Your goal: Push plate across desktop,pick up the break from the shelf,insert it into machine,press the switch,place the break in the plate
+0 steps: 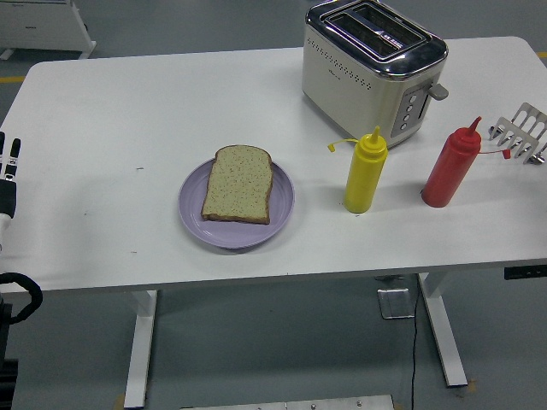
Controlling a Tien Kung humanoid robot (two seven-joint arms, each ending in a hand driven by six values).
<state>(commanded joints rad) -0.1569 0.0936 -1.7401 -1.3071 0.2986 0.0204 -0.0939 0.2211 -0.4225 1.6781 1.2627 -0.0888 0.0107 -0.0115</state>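
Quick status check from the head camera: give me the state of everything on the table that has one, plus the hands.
Bread slice: lying flat on the plate.
Purple plate: on the table, holding the bread.
Toaster: slots empty, lever up.
Yellow squeeze bottle: upright, cap off its tip.
Red squeeze bottle: upright, cap off its tip.
Metal rack: empty, at the right edge.
Left hand: at the left edge, holding nothing.
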